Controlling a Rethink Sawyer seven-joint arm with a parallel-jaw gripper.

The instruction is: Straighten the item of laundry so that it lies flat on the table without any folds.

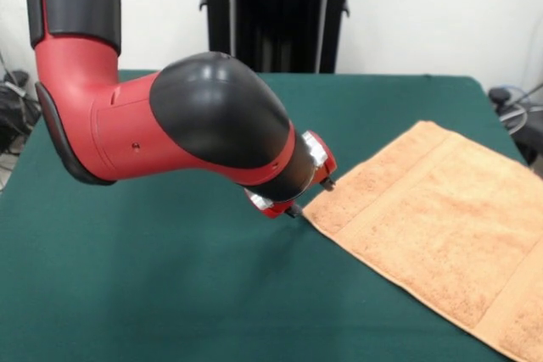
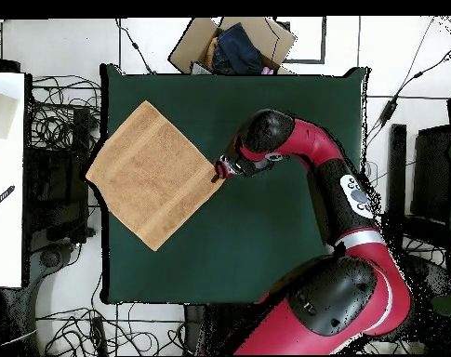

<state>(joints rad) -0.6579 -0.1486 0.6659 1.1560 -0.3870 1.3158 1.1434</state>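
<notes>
Towel (image 1: 445,226), peach-orange, spread flat, woven bands

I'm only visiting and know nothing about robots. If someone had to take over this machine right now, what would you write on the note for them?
Gripper: low over the table, right at one corner of the towel; it is open.
Towel: spread out, turned like a diamond, at one side of the table, with one corner hanging over the table's edge.
Done: it looks flat, no folds visible.
Left: check the corner by the gripper and the overhanging one; perhaps pull the towel fully onto the table.
</notes>
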